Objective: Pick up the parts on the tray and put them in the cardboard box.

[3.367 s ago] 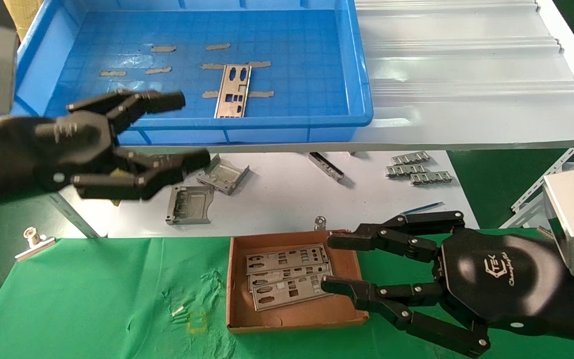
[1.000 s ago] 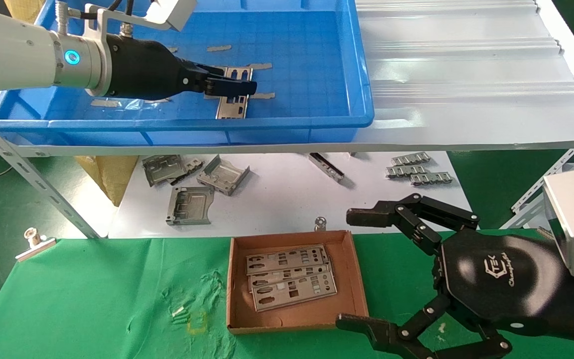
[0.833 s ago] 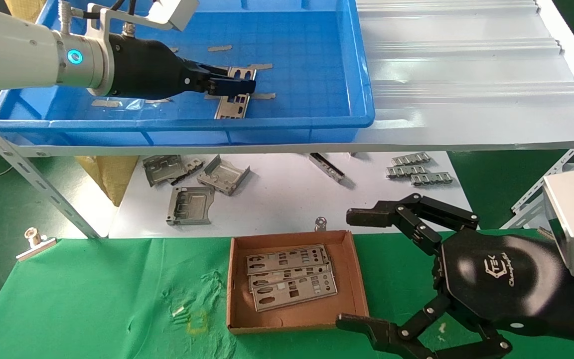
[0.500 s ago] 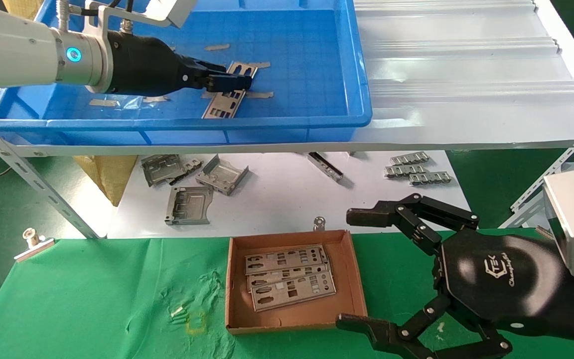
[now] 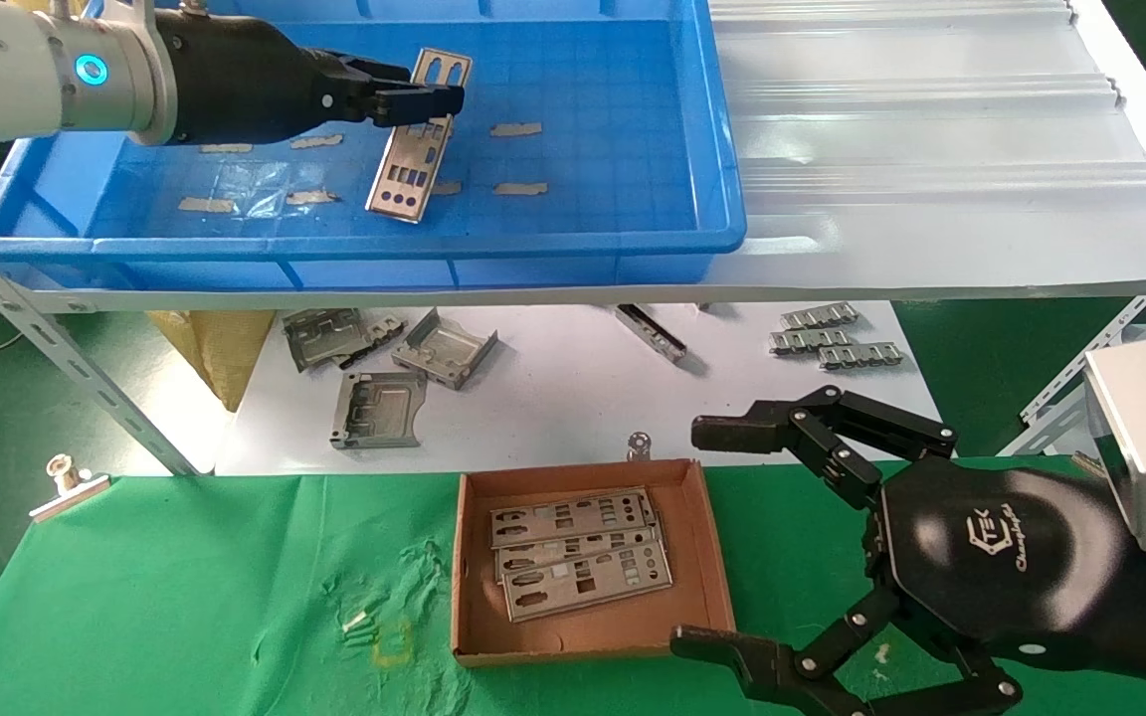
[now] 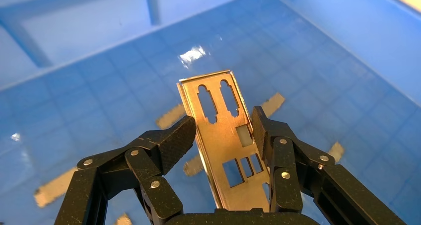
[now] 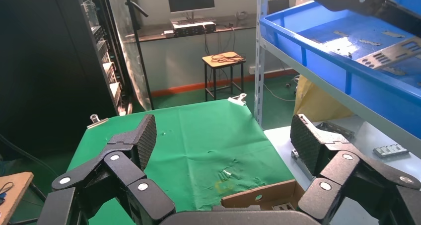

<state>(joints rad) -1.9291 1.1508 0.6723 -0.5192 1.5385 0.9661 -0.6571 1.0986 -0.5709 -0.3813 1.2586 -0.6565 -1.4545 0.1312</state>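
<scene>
A: Why is the plate (image 5: 414,134) tilted?
B: The left claw (image 5: 412,99) pinches its upper edge, while its low end still rests on the tray (image 5: 633,239) floor.
A: And the right claw (image 5: 732,537)?
B: Spread wide beside the cardboard box (image 5: 588,636), leaving it unobstructed for the drop, I judge.

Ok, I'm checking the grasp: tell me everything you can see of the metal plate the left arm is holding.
The thin flat silver metal plate is long and rectangular, punched with slot-shaped and rectangular cut-outs. The left gripper clamps its long edges between both jaws near one end. It is held tilted, not yet lifted off the floor of the large blue plastic tray, with its lower end resting there toward the tray's near wall.
</scene>
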